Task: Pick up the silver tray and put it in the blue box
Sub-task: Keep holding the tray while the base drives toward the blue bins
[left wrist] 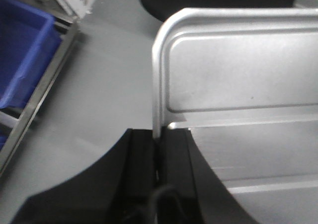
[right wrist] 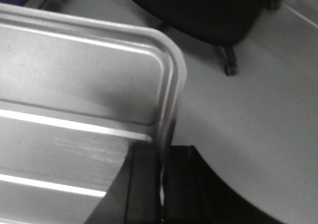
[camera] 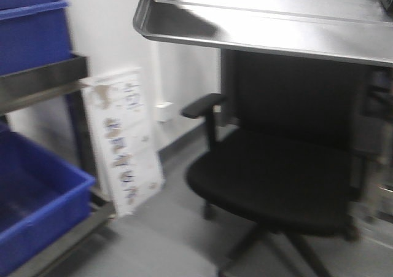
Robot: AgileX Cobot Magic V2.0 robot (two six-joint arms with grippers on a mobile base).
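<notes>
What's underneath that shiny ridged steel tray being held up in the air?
Lower down, a black office chair stands on the grey floor. The shiny steel tray covers the top of the chair's backrest, and from above it hides whatever lies straight beneath it.

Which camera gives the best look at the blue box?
The exterior front-facing view: the blue box sits lower left on a metal rack, open top and front wall visible. The left wrist view catches one corner; the right wrist view, just a blurred blue scrap at its top-left edge.
</notes>
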